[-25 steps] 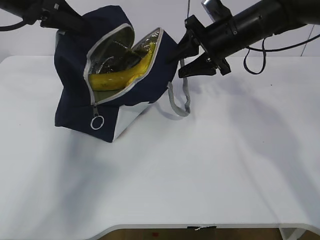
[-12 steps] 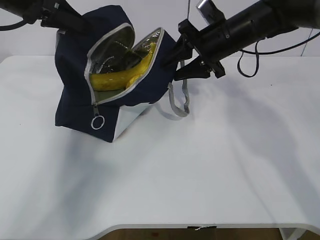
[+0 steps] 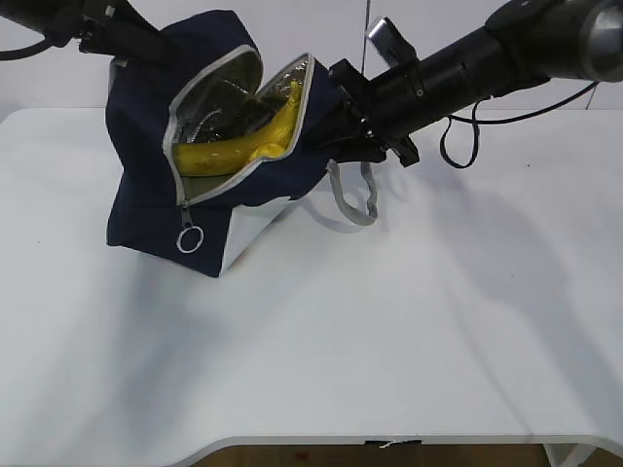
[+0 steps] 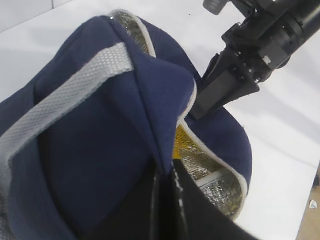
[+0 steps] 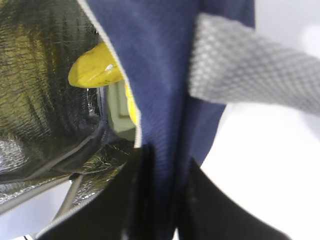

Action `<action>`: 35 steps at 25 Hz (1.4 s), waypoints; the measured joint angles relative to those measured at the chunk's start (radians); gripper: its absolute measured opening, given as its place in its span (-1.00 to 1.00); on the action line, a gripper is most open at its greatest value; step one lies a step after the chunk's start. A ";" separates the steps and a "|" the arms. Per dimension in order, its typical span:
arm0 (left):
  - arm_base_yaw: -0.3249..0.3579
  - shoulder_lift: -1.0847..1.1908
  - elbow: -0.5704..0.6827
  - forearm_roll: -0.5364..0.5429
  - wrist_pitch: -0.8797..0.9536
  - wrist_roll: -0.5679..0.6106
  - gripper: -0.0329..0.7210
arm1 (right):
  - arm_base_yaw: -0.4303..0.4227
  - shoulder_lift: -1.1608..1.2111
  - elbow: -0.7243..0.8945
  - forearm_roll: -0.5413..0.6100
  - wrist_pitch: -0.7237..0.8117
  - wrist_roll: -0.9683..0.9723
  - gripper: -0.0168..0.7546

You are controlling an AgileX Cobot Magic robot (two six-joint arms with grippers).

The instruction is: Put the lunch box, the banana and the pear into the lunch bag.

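Note:
The navy lunch bag [image 3: 146, 199] leans on the white table with its mouth unzipped and the foil lining showing. Inside it the yellow banana [image 3: 234, 151] lies on the pale green lid of the lunch box [image 3: 209, 185]. The pear is hidden. My left gripper [image 3: 156, 51] is shut on the bag's upper back edge; the left wrist view shows the fabric [image 4: 100, 150] pinched in the left gripper [image 4: 165, 182]. My right gripper [image 3: 336, 107] straddles the right rim of the mouth. In the right wrist view the bag wall [image 5: 160, 75] fills the right gripper [image 5: 167, 165], with a yellow tip [image 5: 95, 70] and the box [image 5: 120, 107] inside.
A grey webbing handle [image 3: 352, 199] hangs from the bag's right side under my right arm. The zipper's ring pull [image 3: 189, 237] dangles at the bag's front. The white table [image 3: 389, 321] stretches bare in front and to the right, ending at the near edge.
My right gripper has moved left onto the bag's right rim and its jaws have narrowed around the fabric. The left gripper and the bag have stayed in place.

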 joint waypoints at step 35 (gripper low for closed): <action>-0.313 0.000 0.000 0.029 -0.193 0.000 -0.93 | -0.069 -0.208 -0.106 -0.509 0.216 0.080 -0.83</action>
